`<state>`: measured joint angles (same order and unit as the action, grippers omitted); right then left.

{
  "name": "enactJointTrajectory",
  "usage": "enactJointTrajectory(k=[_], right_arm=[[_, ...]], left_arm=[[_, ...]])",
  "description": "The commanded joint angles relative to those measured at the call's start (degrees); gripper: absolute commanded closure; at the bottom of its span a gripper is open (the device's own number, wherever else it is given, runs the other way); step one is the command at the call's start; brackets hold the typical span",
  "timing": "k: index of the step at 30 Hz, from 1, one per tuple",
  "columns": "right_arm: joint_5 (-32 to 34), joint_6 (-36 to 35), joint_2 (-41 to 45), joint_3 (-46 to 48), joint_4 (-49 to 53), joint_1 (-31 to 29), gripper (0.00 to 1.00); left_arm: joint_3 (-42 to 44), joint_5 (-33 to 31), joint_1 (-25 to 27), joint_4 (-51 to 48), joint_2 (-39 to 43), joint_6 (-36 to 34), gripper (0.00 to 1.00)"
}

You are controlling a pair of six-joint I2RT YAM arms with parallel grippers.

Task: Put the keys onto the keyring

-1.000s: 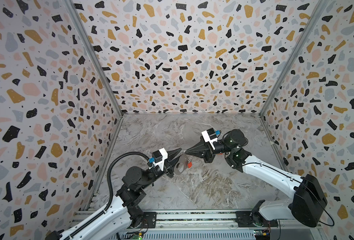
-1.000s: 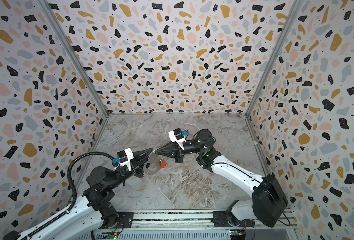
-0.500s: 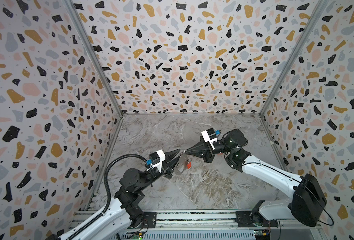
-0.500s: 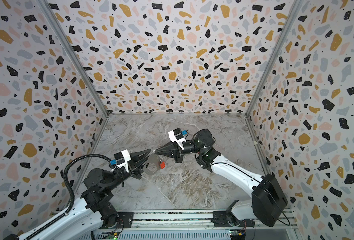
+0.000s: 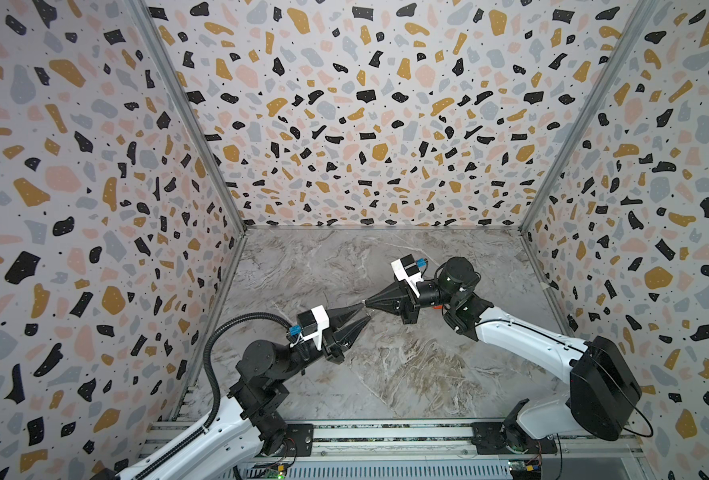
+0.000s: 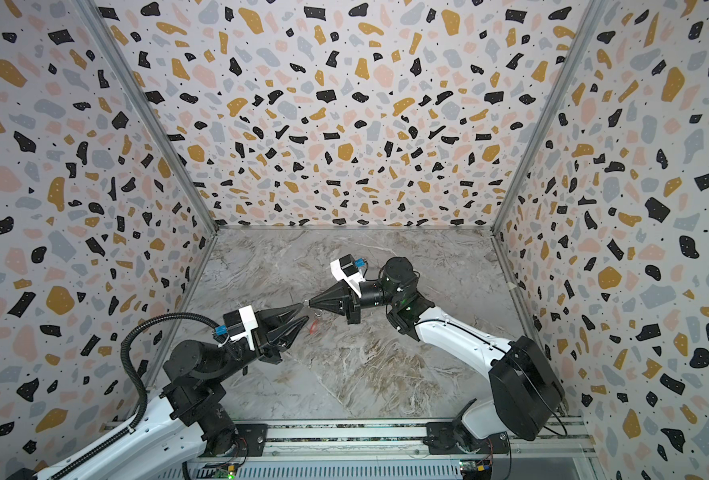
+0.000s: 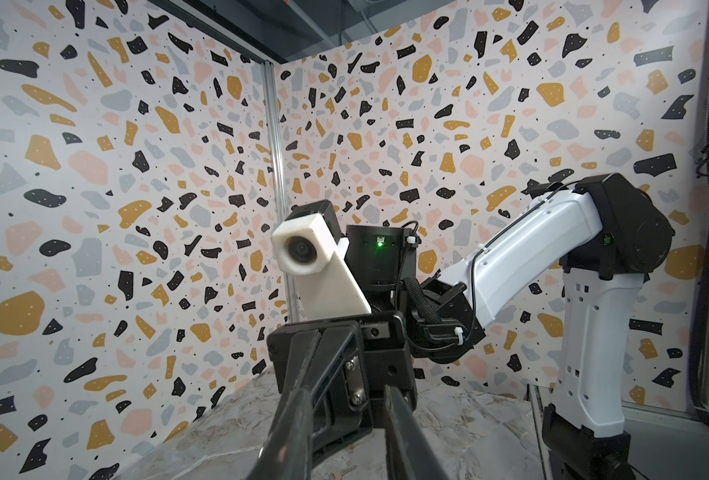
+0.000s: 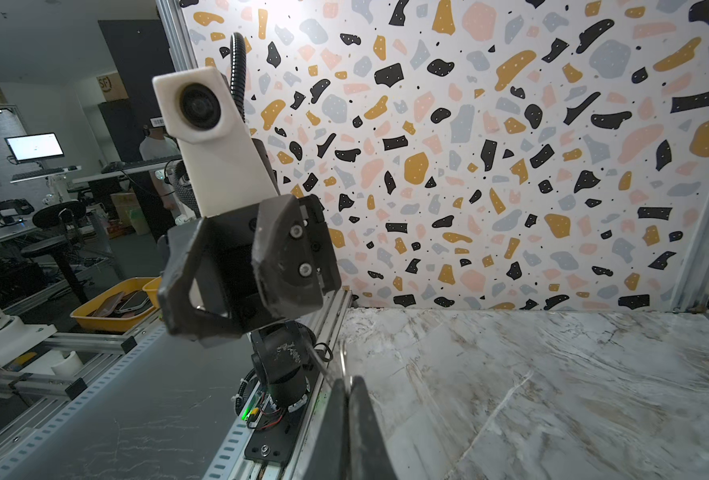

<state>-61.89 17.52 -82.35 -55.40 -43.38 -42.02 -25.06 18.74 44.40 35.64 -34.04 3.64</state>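
Tip to tip over the middle of the desk (image 5: 386, 374) — the left gripper (image 5: 365, 312) reaches in from 7 o'clock and the right gripper (image 5: 370, 302) from 4 o'clock, points all but touching. The right jaws are clenched tight. The right wrist view shows a thin silvery sliver poking out of them, which I read as a key (image 8: 327, 363). A red tag (image 6: 313, 328) dangles at 5 o'clock of the meeting point in a top view. The left jaws stand part-way apart, and I cannot tell whether they pinch anything. The keyring I can't pick out; if it is there at all, it is hidden at those tips. No sign of a second key.

Now the danger, as I judge it. That key is bare, slick metal, thin as a pin, held only at the very ends of hard, black, wedge-shaped jaws — a small nudge from the opposite tips could pivot it or flick it free. The tag looks like light plastic on a loose link, so it could swing and snag on a jaw tip during threading. The two pointed noses could also simply collide. And a drop would be costly: the desk is a glossy, grey-veined, marble-look sheet, just the ground for a tiny silver thing to skid across and vanish on
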Motion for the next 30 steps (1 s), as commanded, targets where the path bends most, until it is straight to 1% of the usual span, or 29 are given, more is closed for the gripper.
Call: enactJointTrajectory(k=[1, 5, 10, 15, 18, 22, 24, 30], right_arm=[[-0.2, -0.3, 2.2, -1.0, -0.6, 0.0, 1.00], [-0.6, -4.0, 3.0, -1.6, 3.5, 0.1, 1.00], [-0.8, -7.5, 3.7, -2.8, 7.7, 0.3, 1.00], [-1.4, -9.6, 4.0, -4.2, 10.1, 0.3, 1.00], [-5.0, -9.4, 4.0, -4.5, 8.9, 0.9, 1.00], [-11.8, -5.4, 3.2, -4.4, 2.6, 2.5, 1.00], [-13.4, -4.3, 2.8, -4.9, 1.3, 2.9, 1.00], [-12.4, -4.7, 2.3, -6.0, 1.8, 2.9, 1.00]], left_arm=[[-0.8, -1.6, 0.2, 1.6, 0.8, -0.2, 0.70], [0.9, -6.9, 0.1, 2.6, 4.2, -0.3, 0.70], [0.5, -9.9, 0.2, -0.2, 7.2, -1.4, 0.69], [-4.4, -6.7, 0.2, -10.0, 4.7, -3.8, 0.69], [-6.3, -5.8, 0.2, -14.4, 3.9, -5.1, 0.69], [-5.6, -6.2, 0.1, -14.6, 4.7, -5.4, 0.71], [-5.0, -6.2, 0.1, -14.0, 4.9, -5.3, 0.72], [-6.1, -2.6, 0.2, -13.5, 1.8, -5.1, 0.73]])
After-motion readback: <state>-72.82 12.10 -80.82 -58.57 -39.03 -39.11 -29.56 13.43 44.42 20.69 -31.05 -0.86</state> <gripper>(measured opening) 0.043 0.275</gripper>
